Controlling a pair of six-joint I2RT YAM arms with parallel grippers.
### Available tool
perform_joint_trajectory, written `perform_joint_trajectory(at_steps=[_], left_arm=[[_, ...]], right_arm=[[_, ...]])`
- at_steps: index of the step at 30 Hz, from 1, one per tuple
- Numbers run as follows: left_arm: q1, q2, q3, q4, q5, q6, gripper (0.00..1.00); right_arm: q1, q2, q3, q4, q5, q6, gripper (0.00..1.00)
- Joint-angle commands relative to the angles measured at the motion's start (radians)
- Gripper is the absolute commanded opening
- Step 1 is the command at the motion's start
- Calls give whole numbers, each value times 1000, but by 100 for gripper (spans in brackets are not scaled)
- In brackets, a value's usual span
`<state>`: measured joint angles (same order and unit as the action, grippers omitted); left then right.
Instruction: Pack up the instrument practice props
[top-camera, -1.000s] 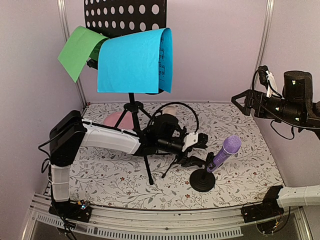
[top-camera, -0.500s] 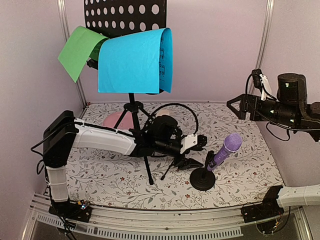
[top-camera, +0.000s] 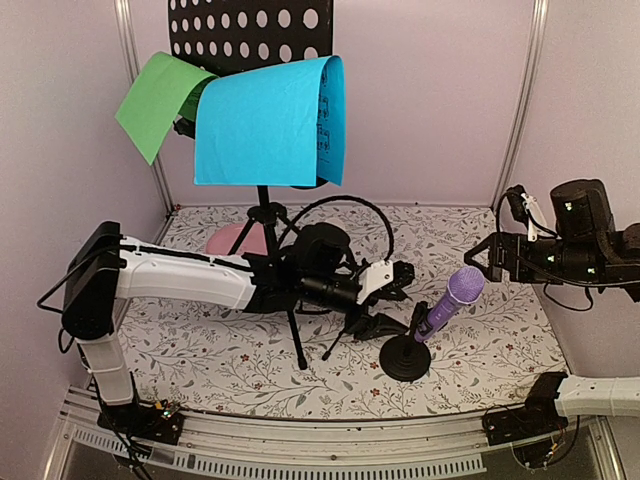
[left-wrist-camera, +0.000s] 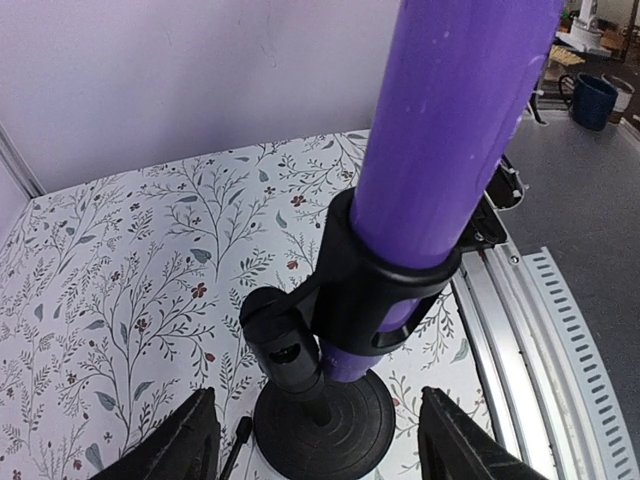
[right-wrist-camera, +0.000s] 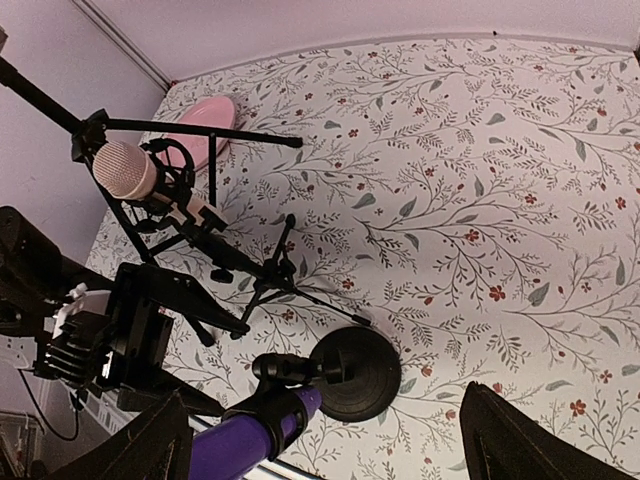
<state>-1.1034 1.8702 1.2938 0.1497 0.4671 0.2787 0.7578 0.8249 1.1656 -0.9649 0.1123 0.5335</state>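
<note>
Top external view: no brand or label can be read anywhere; the only printing is a column of dark marks on the curled edge of the blue paper (top-camera: 265, 120), too small to make out. That sheet and a green paper (top-camera: 158, 100) hang over the black perforated music rack (top-camera: 250, 30), which stands on its tripod at the table's 11 o'clock. On the flowered table (top-camera: 500, 330), at about 4 o'clock, a purple microphone (top-camera: 452, 300) leans in the clip of a black round-base stand (top-camera: 405, 358), head tilted toward 1 o'clock. The left gripper (top-camera: 398, 285) reaches in low from 9 o'clock of the microphone, jaws parted and empty; its wrist camera shows the two fingers (left-wrist-camera: 185, 440) spread to either side of the stand's base, the purple handle straight ahead and not touched. The right gripper (top-camera: 487, 262) hangs at 2 o'clock of the microphone, apart from it, jaws wide and holding nothing. Its wrist camera picks out a beige microphone (right-wrist-camera: 125, 170) cradled on a small black tripod stand (right-wrist-camera: 265, 280) just beside the left gripper. A pink rounded item (top-camera: 232, 238) lies at the rack's foot, around 10 o'clock; whether it holds anything cannot be told.
</note>
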Motion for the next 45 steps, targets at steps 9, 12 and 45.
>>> perform_joint_trajectory(at_steps=[9, 12, 45], left_arm=[[-33, 44, 175, -116, 2, -11, 69], [-37, 63, 210, -127, 9, -6, 69], [-29, 181, 407, -334, 34, 1, 64]], right_arm=[[-4, -23, 35, -358, -29, 138, 95], [-2, -63, -12, -326, -138, 116, 95], [28, -436, -485, 397, -411, -155, 83]])
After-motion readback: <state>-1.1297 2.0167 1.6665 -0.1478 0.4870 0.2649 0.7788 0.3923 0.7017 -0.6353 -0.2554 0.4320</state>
